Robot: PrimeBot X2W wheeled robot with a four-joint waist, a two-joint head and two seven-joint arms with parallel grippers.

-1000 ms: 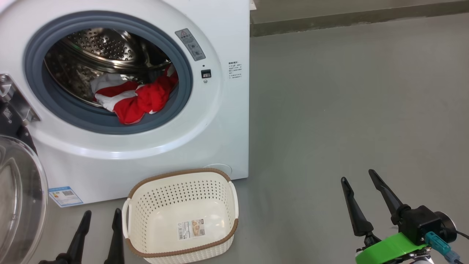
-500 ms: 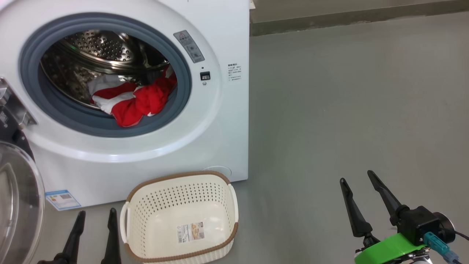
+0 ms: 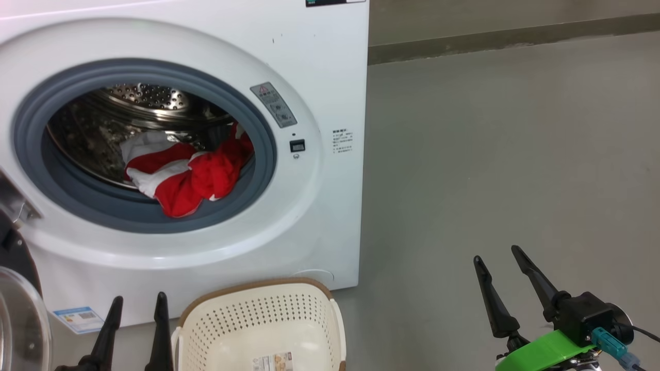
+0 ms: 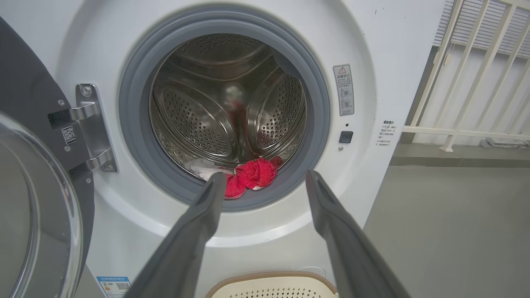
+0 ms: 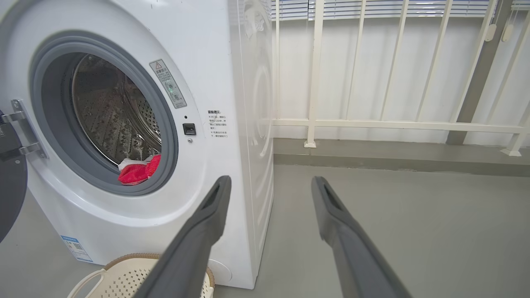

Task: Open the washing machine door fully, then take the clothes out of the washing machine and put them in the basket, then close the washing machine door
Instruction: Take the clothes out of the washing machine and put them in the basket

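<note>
- Head view: your left gripper rises at seven o'clock, its two long dark fingers upright and parted, with nothing between them. Your right gripper stands at four o'clock on a bright green wrist collar, its fingers spread, empty and leaning toward eleven.
- The smooth white washing machine stands at ten o'clock. The clothes, crumpled red fabric with white panels, lie low in the perforated steel drum and spill onto the grey rubber ring at its six o'clock.
- The washing machine door shows its bulging clear glass at eight o'clock, swung open. The basket, cream perforated plastic with a brown woven-look rim, sits on the matte grey floor at six o'clock, just before the machine.
- Left wrist view: your fingers splay wide toward the drum's mouth, released. The clothes bunch at six o'clock of the opening, between the fingertips. The door hangs open at nine o'clock on a bright metal hinge. The basket's rim peeks in at six.
- Right wrist view: your fingers stand apart, gripping nothing, aimed at the machine's front corner. The clothes show red at the ring's six o'clock. A white barred railing runs at one o'clock, and the basket is at seven.
</note>
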